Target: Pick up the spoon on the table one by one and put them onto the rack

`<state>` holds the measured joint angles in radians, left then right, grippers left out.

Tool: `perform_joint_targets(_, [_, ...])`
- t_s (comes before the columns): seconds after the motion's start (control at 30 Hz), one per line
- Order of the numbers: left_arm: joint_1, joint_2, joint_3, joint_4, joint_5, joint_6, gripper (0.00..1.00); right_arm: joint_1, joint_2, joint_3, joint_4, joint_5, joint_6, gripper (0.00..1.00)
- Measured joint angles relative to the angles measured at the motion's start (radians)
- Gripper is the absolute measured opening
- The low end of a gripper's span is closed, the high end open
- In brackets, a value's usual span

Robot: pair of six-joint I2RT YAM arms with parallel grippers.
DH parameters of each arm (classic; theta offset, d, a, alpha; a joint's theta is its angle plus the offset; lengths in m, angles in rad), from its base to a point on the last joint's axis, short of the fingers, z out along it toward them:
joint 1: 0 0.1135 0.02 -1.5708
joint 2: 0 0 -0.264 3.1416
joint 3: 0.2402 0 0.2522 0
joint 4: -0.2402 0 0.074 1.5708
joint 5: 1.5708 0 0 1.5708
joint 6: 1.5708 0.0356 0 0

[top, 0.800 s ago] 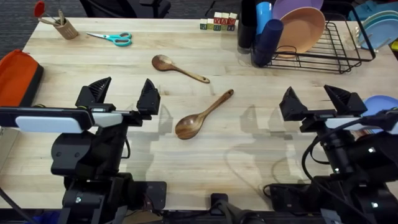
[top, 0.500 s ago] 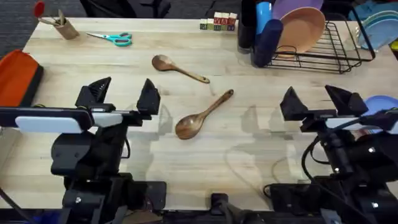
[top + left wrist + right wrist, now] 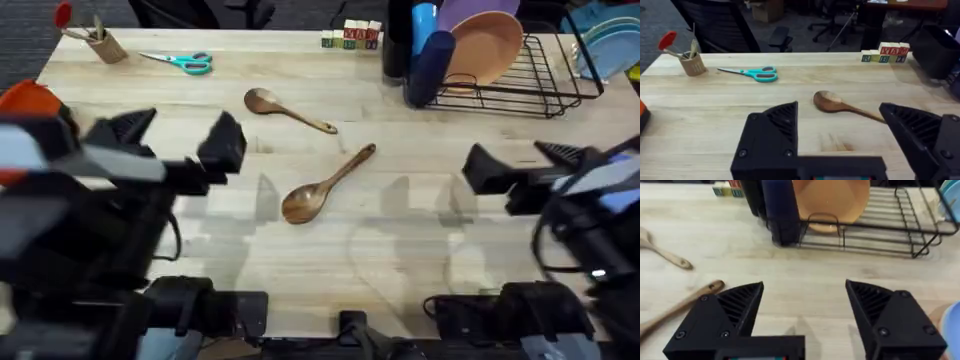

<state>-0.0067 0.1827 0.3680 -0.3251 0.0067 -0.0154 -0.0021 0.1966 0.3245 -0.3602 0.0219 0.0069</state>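
Two brown wooden spoons lie on the pale wood table [image 3: 420,250]. The shorter spoon [image 3: 287,110] [image 3: 840,105] [image 3: 660,250] lies farther back; the longer spoon [image 3: 325,187] [image 3: 675,307] lies mid-table, bowl toward me. At the back right stands the black wire rack [image 3: 530,80] [image 3: 880,225], holding an orange plate, a purple plate and dark cups. My left gripper [image 3: 178,142] [image 3: 840,135] hovers open left of the spoons, holding nothing. My right gripper [image 3: 525,165] [image 3: 805,305] is open and empty, right of the longer spoon, in front of the rack.
Teal-handled scissors [image 3: 183,62] [image 3: 752,74] and a tan utensil cup [image 3: 100,42] [image 3: 690,62] sit at the back left. Letter blocks [image 3: 352,35] [image 3: 885,52] stand at the back middle. An orange object [image 3: 25,105] lies at the left edge, blue plates [image 3: 605,40] at far right.
Both arms have risen toward the camera and look larger and blurred; the left gripper shifted left, the right gripper shifted right. The spoons have not moved.
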Motion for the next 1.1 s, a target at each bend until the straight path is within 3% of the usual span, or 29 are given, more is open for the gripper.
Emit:
perform_joint_targets(0.3, [0.000,0.391,0.394,-0.175,0.000,0.000,0.993,0.000,0.357,0.404,-0.208,0.000,-0.007,0.996])
perform_joint_targets(0.33, [0.000,0.500,0.518,-0.240,0.001,0.000,0.994,0.000,0.489,0.538,-0.285,0.000,-0.007,0.996])
perform_joint_targets(0.57, [0.000,0.700,0.764,-0.400,0.002,0.000,0.993,0.000,0.769,0.837,-0.481,0.000,-0.007,0.996])
perform_joint_targets(0.7, [0.000,0.772,0.834,-0.446,0.002,0.000,0.993,0.000,0.900,0.972,-0.594,0.000,-0.007,0.996])
perform_joint_targets(0.83, [0.000,0.833,0.843,-0.482,0.021,0.000,0.993,0.000,0.990,1.037,-0.628,0.000,-0.007,0.996])
perform_joint_targets(1.0, [0.000,0.839,0.843,-0.482,0.028,0.000,0.993,0.012,0.992,1.039,-0.627,-0.013,-0.029,0.996])
perform_joint_targets(1.1, [0.000,0.839,0.843,-0.480,0.028,0.000,0.993,0.069,0.992,1.040,-0.612,-0.117,-0.160,0.995])
